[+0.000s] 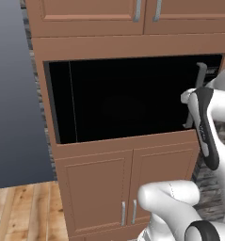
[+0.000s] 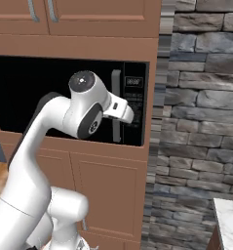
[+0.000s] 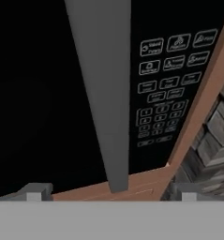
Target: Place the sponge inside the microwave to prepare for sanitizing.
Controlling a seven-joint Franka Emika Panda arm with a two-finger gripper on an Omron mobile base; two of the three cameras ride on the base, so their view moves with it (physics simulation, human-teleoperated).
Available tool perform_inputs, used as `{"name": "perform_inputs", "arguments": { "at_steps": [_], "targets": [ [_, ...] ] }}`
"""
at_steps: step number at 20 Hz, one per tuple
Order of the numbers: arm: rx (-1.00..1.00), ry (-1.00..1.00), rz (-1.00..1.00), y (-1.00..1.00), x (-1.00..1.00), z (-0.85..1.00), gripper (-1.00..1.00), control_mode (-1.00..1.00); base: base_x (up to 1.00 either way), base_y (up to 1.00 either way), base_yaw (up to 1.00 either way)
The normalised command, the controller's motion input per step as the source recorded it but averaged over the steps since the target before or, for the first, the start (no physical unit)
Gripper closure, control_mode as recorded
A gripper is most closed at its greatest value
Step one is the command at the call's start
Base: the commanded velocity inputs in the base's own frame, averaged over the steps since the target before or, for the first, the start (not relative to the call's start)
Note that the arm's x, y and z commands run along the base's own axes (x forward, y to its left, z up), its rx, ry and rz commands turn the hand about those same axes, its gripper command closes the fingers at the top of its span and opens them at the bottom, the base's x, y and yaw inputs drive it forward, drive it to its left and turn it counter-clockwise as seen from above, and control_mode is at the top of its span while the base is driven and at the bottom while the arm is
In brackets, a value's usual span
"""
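The microwave (image 1: pixel 128 99) is built into the brown cabinet wall, and its black glass door is closed. A grey bar handle (image 3: pixel 101 93) runs down the door's right side, next to the button panel (image 3: pixel 172 70). My gripper (image 3: pixel 111 192) is open right in front of the handle's lower end. Its fingertips (image 3: pixel 36 191) stand one on each side of the bar, and whether they touch it is unclear. In the right base view the white hand (image 2: pixel 123 111) reaches up to the handle (image 2: pixel 116 83). The sponge is out of view.
Brown wood cabinets sit above (image 1: pixel 85 14) and below (image 1: pixel 95 188) the microwave. A grey stone wall (image 2: pixel 201 122) stands to its right. A white counter corner (image 2: pixel 230 219) shows low on the right, and wooden floor (image 1: pixel 20 212) on the left.
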Motion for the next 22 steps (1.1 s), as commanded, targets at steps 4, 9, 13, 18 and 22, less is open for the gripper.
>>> {"name": "perform_inputs", "arguments": {
  "at_steps": [4, 9, 13, 18, 22],
  "targets": [
    [-0.07, -0.04, 0.02, -0.08, 0.14, 0.0, -1.0, -1.0, 0.0, 0.0, 0.0],
    [-0.07, -0.07, 0.0, 0.0, 0.14, 0.0, -1.0, -1.0, 0.0, 0.0, 0.0],
    [-0.03, -0.14, 0.0, 0.0, 0.13, -0.04, -1.0, -1.0, 0.0, 0.0, 0.0],
    [-0.01, -0.08, 0.0, -0.01, 0.17, -0.1, -1.0, -1.0, 0.0, 0.0, 0.0],
    [-0.03, -0.01, 0.0, -0.02, 0.24, -0.08, -1.0, -1.0, 0.0, 0.0, 0.0]
  ]
}}
